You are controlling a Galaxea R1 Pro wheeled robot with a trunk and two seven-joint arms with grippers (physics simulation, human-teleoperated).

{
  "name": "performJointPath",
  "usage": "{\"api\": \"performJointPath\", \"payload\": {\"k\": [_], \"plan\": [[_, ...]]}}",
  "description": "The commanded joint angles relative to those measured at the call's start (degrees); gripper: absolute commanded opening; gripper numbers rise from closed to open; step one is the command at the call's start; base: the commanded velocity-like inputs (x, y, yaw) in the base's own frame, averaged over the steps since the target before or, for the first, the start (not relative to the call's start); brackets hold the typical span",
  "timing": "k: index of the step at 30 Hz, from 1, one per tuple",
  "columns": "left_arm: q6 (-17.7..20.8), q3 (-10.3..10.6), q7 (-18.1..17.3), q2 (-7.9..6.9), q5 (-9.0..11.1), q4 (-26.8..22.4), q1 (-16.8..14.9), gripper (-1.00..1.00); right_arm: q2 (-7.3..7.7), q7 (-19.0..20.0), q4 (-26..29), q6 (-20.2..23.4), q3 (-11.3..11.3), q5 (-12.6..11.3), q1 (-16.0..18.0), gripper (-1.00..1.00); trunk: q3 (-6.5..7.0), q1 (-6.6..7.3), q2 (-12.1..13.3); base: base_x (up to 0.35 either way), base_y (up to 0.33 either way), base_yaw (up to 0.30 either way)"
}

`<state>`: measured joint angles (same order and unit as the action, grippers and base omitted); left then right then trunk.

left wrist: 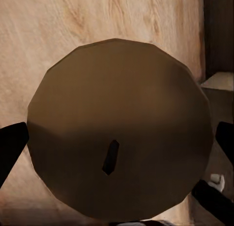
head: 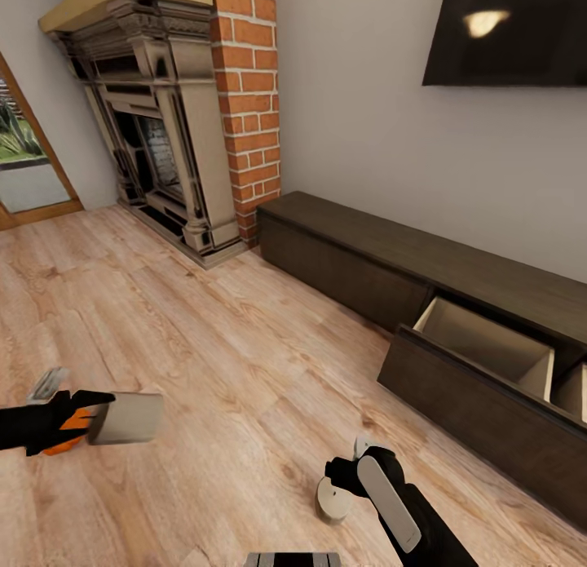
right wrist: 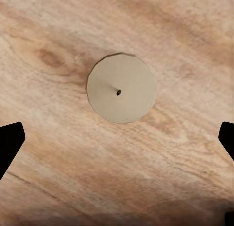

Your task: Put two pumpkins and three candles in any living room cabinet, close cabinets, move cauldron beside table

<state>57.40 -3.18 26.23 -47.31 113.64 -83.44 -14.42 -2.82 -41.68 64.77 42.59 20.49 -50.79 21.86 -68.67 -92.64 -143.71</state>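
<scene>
At the far left of the head view, the left hand (head: 86,420) sits low over the wooden floor (head: 204,347), clamped on a candle (head: 126,418) that lies on its side between the fingers, its flat end pointing toward the room's middle. In the left wrist view that candle (left wrist: 117,128) shows end-on with its dark wick, a black fingertip (left wrist: 10,148) at either edge of it.

Beyond the left hand lies a broad stretch of open floor, running back to a stone fireplace (head: 155,135) and a brick column (head: 249,94) at the wall.

Nearer the middle, at the lower edge of the head view, the right hand (head: 346,477) hangs just above a second candle (head: 333,500), which stands upright on the floor. In the right wrist view this candle (right wrist: 122,88) sits centred, and the fingertips (right wrist: 9,143) are spread wide at the two sides, well apart from it, with bare boards all around.

To the right, the long dark cabinet (head: 350,257) runs along the wall under a black screen (head: 505,33). Its left part is closed and flush. Further right, one drawer (head: 481,363) is pulled out into the room, its pale inside open from above; its front edge juts out over the floor, with open floor between it and the right hand.
</scene>
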Motion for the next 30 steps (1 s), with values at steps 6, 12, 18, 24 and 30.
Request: {"api": "performJointPath", "payload": {"k": [6,12,18,24,30], "plan": [[0.26,0.01,-9.45,-0.62,1.7,-0.6,2.78,-1.0,0.01,-0.49,0.17,0.04,0.14,-0.49,0.03,1.0,-0.06,0.01,-0.03,0.0,0.0,0.0],[0.26,0.33,-12.51,-2.27,1.81,-1.5,3.47,-1.0,0.01,-0.08,0.19,0.01,0.16,-0.34,0.03,1.0,-0.06,0.01,-0.03,0.0,0.0,0.0],[0.33,0.55,-13.63,-2.5,2.14,-2.32,3.58,-1.0,0.01,0.15,0.19,-0.04,0.18,-0.43,0.03,1.0,-0.5,-0.04,-0.05,0.0,0.0,0.0],[0.35,1.28,-18.6,-2.52,1.73,-2.17,3.67,-1.0,0.01,0.19,0.25,-0.05,0.39,-0.52,0.03,1.0,-1.83,-0.19,-0.13,0.0,0.0,0.0],[0.27,1.67,-19.68,-2.53,-0.4,-1.79,3.69,-1.0,0.01,0.2,0.3,-0.44,0.33,-0.48,0.03,1.0,-3.16,-0.35,-0.21,0.0,0.0,0.0]]}}
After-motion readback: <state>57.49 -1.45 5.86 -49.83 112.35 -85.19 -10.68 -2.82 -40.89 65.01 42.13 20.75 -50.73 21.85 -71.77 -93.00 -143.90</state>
